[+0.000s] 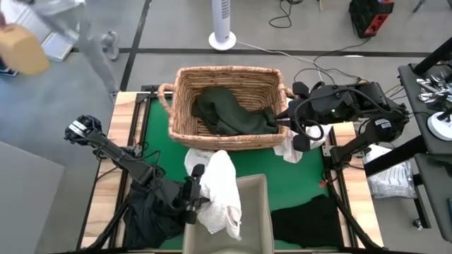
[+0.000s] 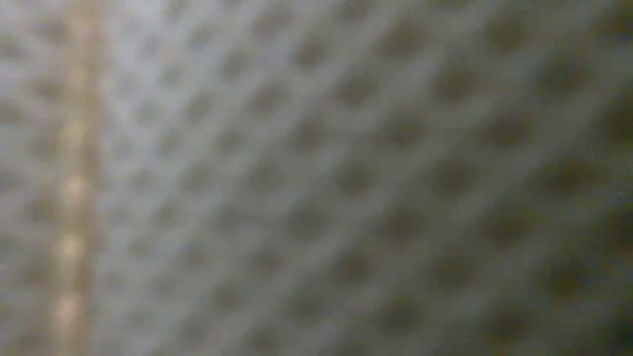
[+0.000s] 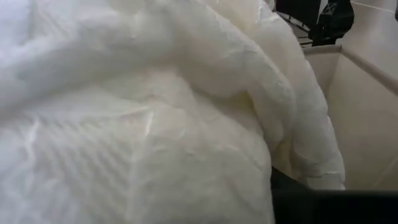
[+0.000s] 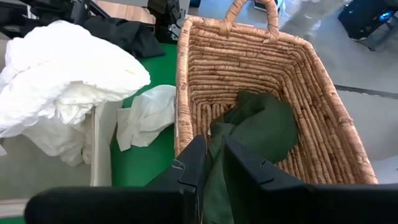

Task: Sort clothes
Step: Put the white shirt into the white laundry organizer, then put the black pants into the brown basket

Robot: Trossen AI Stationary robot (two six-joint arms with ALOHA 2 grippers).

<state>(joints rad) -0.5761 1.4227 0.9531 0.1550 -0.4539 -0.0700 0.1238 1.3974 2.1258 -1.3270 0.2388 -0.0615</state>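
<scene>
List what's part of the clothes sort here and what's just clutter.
Job:
- dark green garment in the wicker basket, pinched by the right hand
- white garment, at the left hand, draped over the beige bin
- small white cloth on the mat
- black clothes

Lying about:
- fan base
- floor cables

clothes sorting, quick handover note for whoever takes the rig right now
Left pincer: shut on the white garment, held at the edge of the beige bin.
Right pincer: shut on the dark green garment, at the wicker basket.
Still on the green mat: a small white piece by the basket, black garments at both near corners.
Left: release both, sort the rest.
</scene>
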